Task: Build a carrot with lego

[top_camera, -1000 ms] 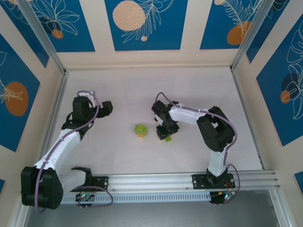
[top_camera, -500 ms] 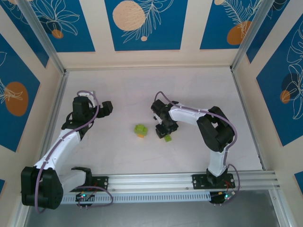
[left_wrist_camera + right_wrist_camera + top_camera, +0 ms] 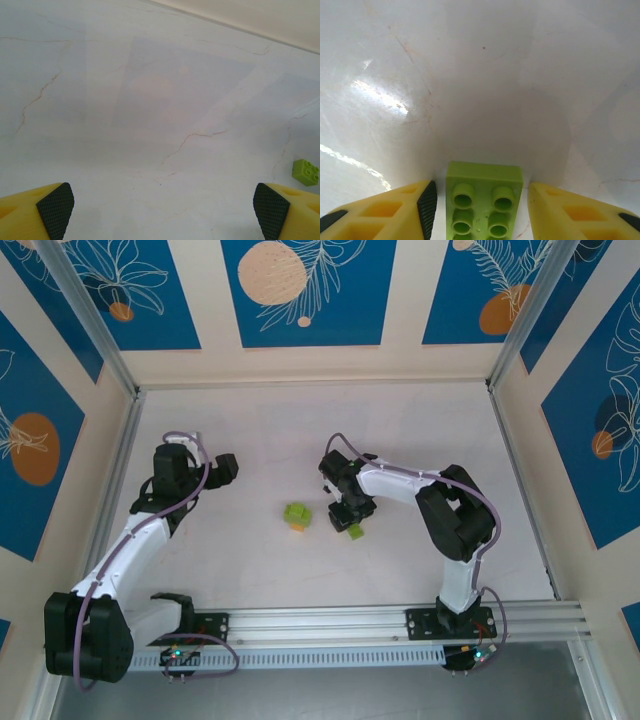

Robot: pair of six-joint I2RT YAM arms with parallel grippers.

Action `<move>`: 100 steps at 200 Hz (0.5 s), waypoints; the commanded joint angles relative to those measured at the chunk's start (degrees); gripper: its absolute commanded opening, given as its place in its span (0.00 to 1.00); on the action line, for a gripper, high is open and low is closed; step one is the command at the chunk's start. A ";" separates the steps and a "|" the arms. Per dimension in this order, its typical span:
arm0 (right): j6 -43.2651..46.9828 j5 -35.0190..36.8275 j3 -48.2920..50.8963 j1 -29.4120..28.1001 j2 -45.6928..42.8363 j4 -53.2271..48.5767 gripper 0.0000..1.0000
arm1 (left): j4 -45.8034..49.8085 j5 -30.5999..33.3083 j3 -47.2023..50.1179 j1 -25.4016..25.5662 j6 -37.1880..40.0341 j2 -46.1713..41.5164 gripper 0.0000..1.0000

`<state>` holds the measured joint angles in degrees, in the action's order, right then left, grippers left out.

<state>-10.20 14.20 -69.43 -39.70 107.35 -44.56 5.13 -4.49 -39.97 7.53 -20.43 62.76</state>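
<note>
Bricks of lime green and orange lie mid-surface [image 3: 420, 430] as two arms work at building the carrot [image 3: 296, 515]. The part-built figure sits near the centre of the top view: a lime-green cluster stacked over one orange brick that peeks out at its six o'clock edge. No leaf-like prongs can be made out at this size, so the build looks unfinished.

The right claw [image 3: 349, 519] hangs low just beside it, at its three o'clock, over a loose lime-green brick [image 3: 483, 200]. In the right wrist view that brick rests studs-up on the surface between the yellow fingers [image 3: 426, 202]. A narrow gap shows on either side, so the claw is partly open and has hold of nothing. It stands astride the piece, probably to square up before closing on it. The brick is flat and glossy, with four studs showing and its far edge facing twelve o'clock.

The left claw [image 3: 224, 469] waits well apart, at the carrot's ten o'clock, spread wide and empty, likely kept out of the working arm's way. Its wrist view catches a small lime-green piece [image 3: 305, 172] at four o'clock, though which piece this is cannot be told.
</note>
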 commanded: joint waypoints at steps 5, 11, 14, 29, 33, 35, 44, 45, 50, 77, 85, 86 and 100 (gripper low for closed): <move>0.93 -1.19 -0.07 0.24 -2.23 -1.19 0.53 | -0.59 -0.87 -0.57 0.54 1.09 -0.27 0.95; 1.05 -1.19 0.04 0.24 -2.26 -1.12 0.53 | -0.56 -0.87 -0.64 0.54 1.09 -0.27 0.95; 1.09 -1.27 0.08 0.28 -2.29 -1.12 0.52 | -0.56 -0.87 -0.64 0.53 1.13 -0.27 0.95; 1.40 -1.37 0.36 0.41 -2.25 -1.16 0.52 | -0.50 -0.87 -0.72 0.53 1.11 -0.27 0.95; 1.53 -1.45 0.47 0.48 -2.25 -1.15 0.52 | -0.40 -0.85 -0.80 0.51 1.10 -0.26 0.95; 1.66 -1.45 0.51 0.50 -2.28 -1.15 0.52 | -0.38 -0.86 -0.75 0.52 1.09 -0.27 0.95; 1.91 -1.70 0.74 0.59 -2.28 -1.19 0.52 | -0.32 -0.87 -0.77 0.51 1.09 -0.27 0.95; 1.96 -1.71 0.81 0.63 -2.30 -1.17 0.52 | -0.35 -0.87 -0.79 0.53 1.09 -0.32 0.95; 2.17 -1.88 0.99 0.72 -2.35 -1.19 0.52 | -0.34 -0.87 -0.80 0.55 1.12 -0.36 0.95; 3.40 -3.15 2.05 1.25 -2.71 -1.45 0.52 | -0.24 -0.87 -0.93 0.53 1.18 -0.27 0.95; 3.75 -3.53 2.33 1.37 -2.84 -1.43 0.52 | -0.26 -0.82 -1.00 0.54 1.18 -0.27 0.95; 3.81 -3.59 2.35 1.38 -2.89 -1.46 0.52 | -0.28 -0.83 -0.99 0.54 1.18 -0.27 0.95; 4.06 -3.90 2.73 1.45 -3.19 -1.35 0.52 | -0.19 -0.78 -1.00 0.54 1.18 -0.27 0.95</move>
<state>-7.77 13.04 -68.05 -38.70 106.30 -44.40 5.15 -4.49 -39.97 7.53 -20.43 62.76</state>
